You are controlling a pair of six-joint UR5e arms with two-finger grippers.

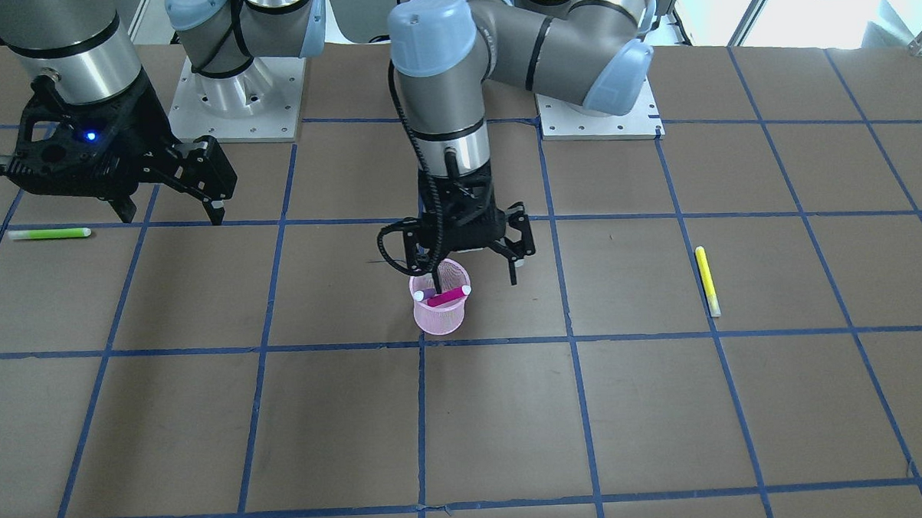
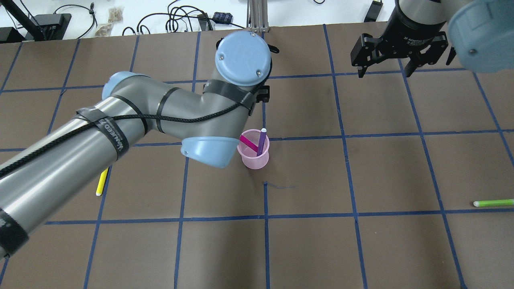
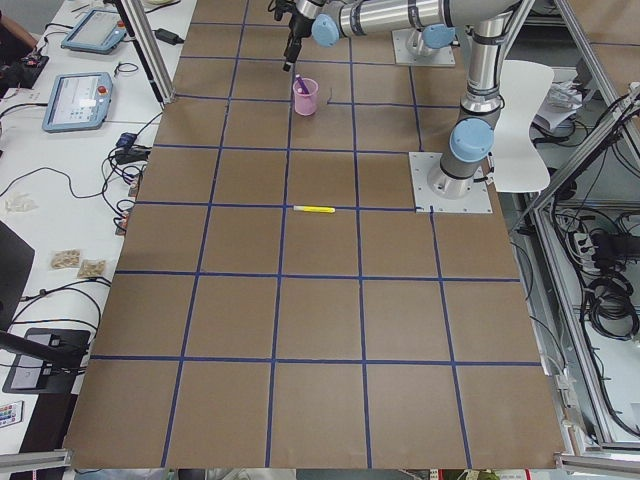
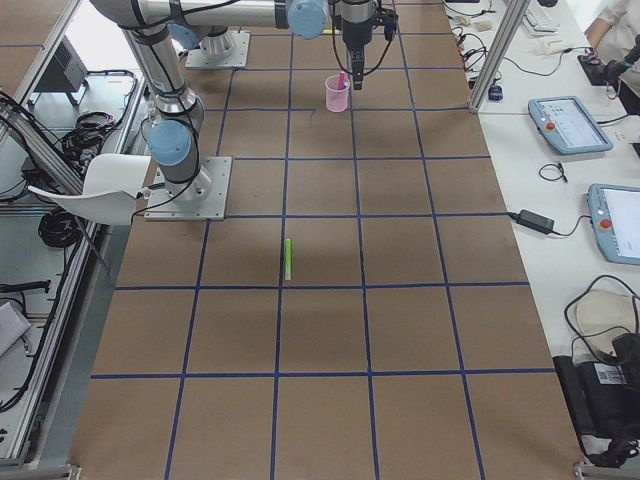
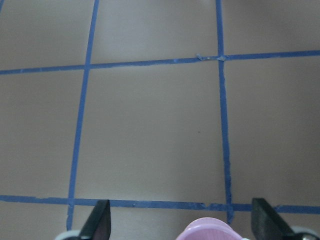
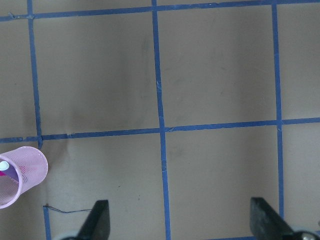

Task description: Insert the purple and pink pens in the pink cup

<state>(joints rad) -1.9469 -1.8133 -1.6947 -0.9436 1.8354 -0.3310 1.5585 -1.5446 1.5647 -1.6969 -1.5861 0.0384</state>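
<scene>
Both task pens sit in the pink cup (image 1: 440,309), which stands nearest me on the worktop (image 1: 513,426) by a tape crossing. The pink pen (image 1: 448,295) lies slanted across the mouth and the purple pen (image 1: 424,294) leans on the rim beside it; I judge they tilt because they are longer than the cup is deep. Just in front of and above the rim hangs the left tool (image 1: 475,276), released, jaws spread wide and nothing between them, which I read as the insertion being done. Off to the sides lie a yellow pen (image 1: 707,281) and a green pen (image 1: 49,233), neither wanted for this job. Nearer me than the cup, the right tool (image 1: 174,214) is also released and empty, well apart from the cup, parked there, I think, to keep out of the left arm's way.
</scene>
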